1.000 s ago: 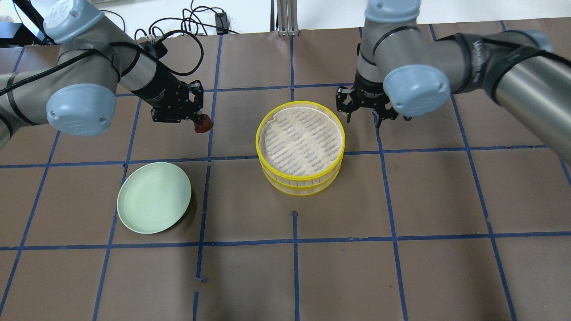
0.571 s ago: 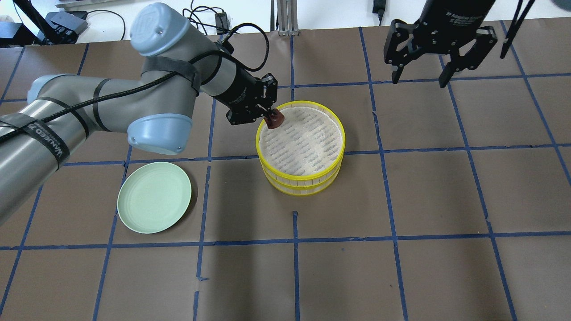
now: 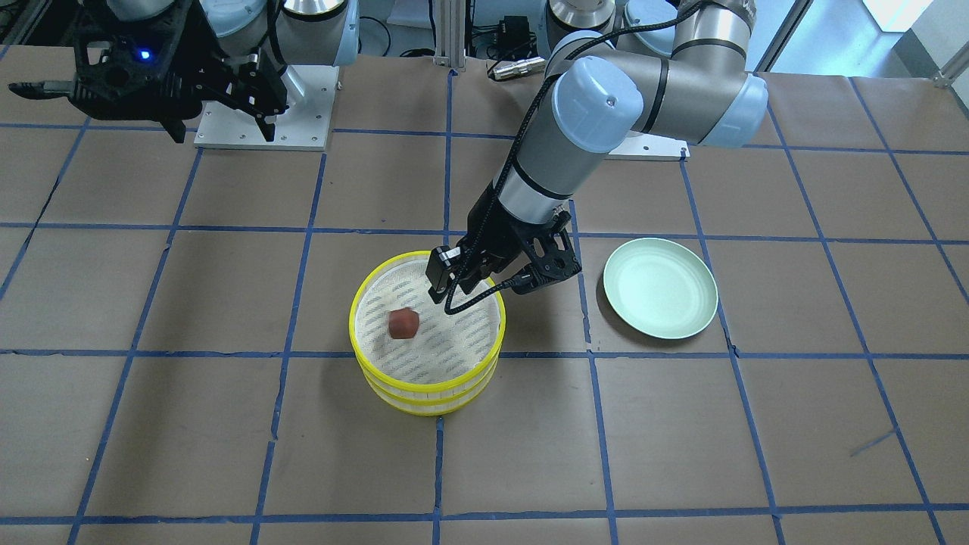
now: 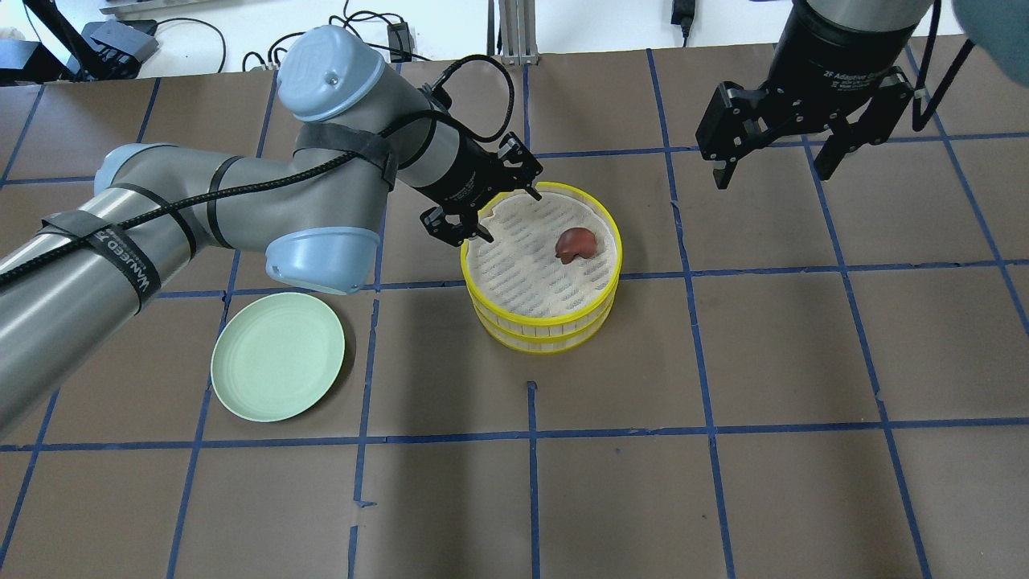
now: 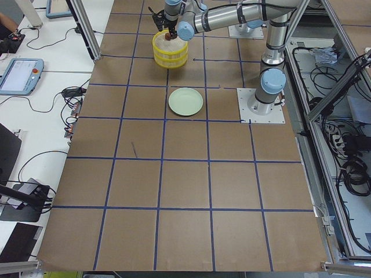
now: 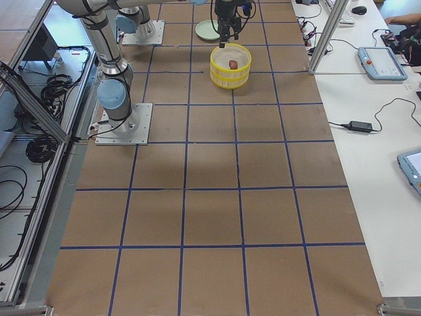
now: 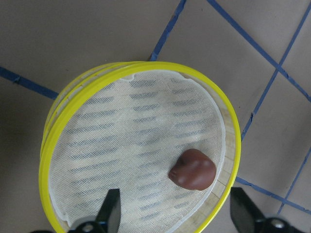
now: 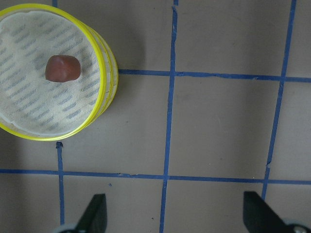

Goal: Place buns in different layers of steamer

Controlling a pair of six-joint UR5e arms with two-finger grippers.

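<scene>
On the top tray of the steamer point(image 4: 547, 326), at 3 o'clock from overhead, lies the brown bun point(image 4: 575, 244). At 10 o'clock the left gripper point(image 4: 508, 215) holds nothing; its wrist view shows fingers point(image 7: 111, 213) wide apart. The right gripper point(image 4: 773, 178) is wide too.

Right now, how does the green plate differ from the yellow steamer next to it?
The steamer is two stacked trays with yellow rims and slatted sides; the plate is one shallow pale green dish. The steamer's top tray holds a reddish-brown bun; the plate shows nothing on it. Both are round and rest on the table.
</scene>
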